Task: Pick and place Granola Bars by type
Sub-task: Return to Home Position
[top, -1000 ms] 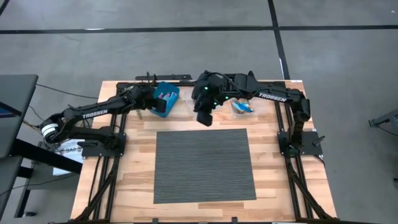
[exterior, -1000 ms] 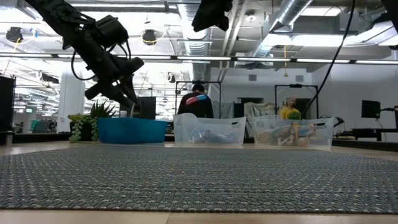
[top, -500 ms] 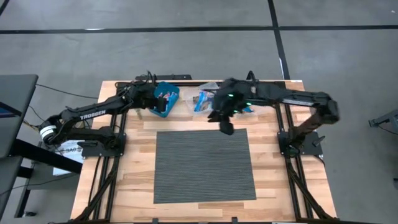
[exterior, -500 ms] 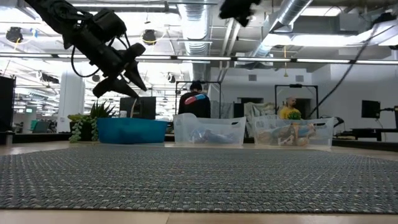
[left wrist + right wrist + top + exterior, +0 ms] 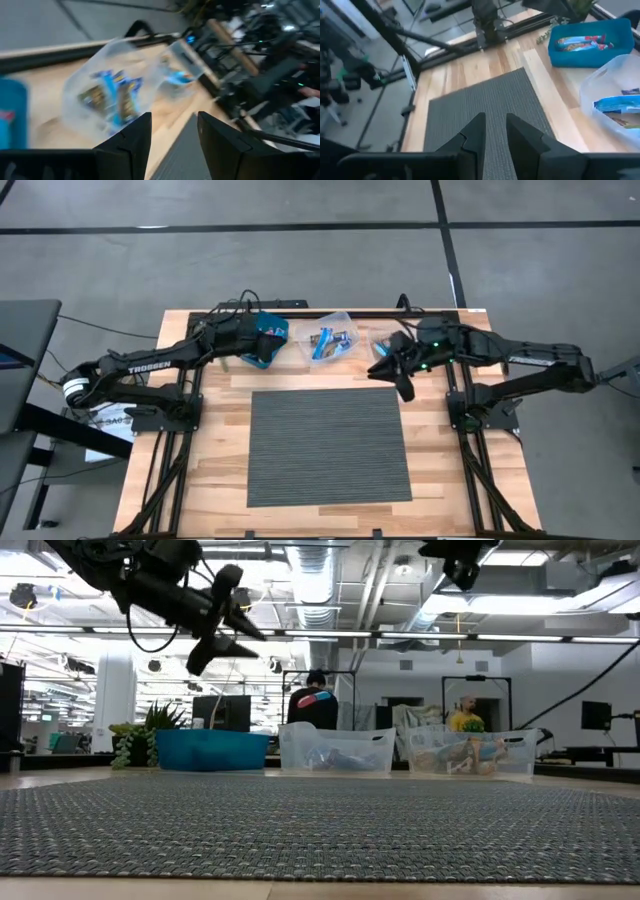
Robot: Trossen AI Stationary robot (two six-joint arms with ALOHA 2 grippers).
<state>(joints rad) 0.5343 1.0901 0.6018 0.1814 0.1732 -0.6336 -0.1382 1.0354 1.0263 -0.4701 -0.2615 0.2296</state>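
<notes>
Arms hold left gripper (image 5: 174, 118) and right gripper (image 5: 495, 116) aloft.

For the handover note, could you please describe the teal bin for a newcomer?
Three bins stand in a row along the wooden table's far edge, beyond the grey mat. The teal bin is the leftmost; the middle bin and right bin are clear.

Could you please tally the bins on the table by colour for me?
Blue bin: 1
Clear bins: 2
Total: 3
</notes>
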